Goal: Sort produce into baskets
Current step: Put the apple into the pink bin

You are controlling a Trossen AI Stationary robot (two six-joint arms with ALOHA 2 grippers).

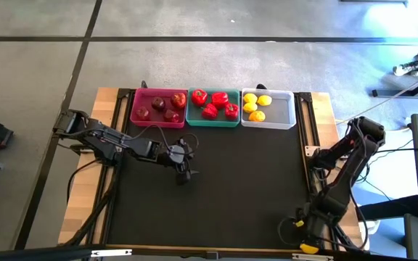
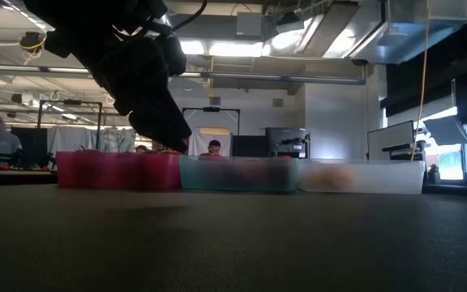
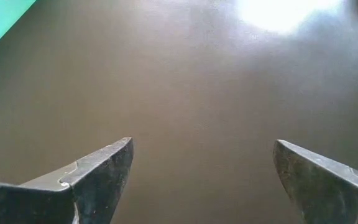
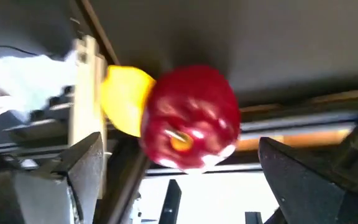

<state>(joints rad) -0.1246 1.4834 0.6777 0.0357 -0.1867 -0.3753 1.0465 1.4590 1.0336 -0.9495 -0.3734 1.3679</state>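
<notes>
produce is sitting sorted: apples (image 1: 159,105) in the pink basket (image 1: 138,114), peppers (image 1: 219,99) in the teal basket (image 1: 213,122), lemons (image 1: 253,106) in the white basket (image 1: 283,110), all beyond the left gripper (image 1: 182,161), whose jaws are hanging released over bare surface (image 1: 238,188). the right gripper (image 4: 179,177), released too, is facing a stray apple (image 4: 191,118) and lemon (image 4: 124,99); those appear left.

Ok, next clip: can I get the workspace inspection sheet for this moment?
surface: black mat on a wooden table.
job's things: apples in the pink basket, peppers in the teal basket, lemons in the white basket; a loose apple and loose lemon by the right gripper.
clutter: nothing seen.
grippers: left gripper open over the mat; right gripper open, loose apple between its fingers with gaps either side.
cables: dark leads beside the left arm's base.
surroundings: grey floor; people at desks behind.
</notes>
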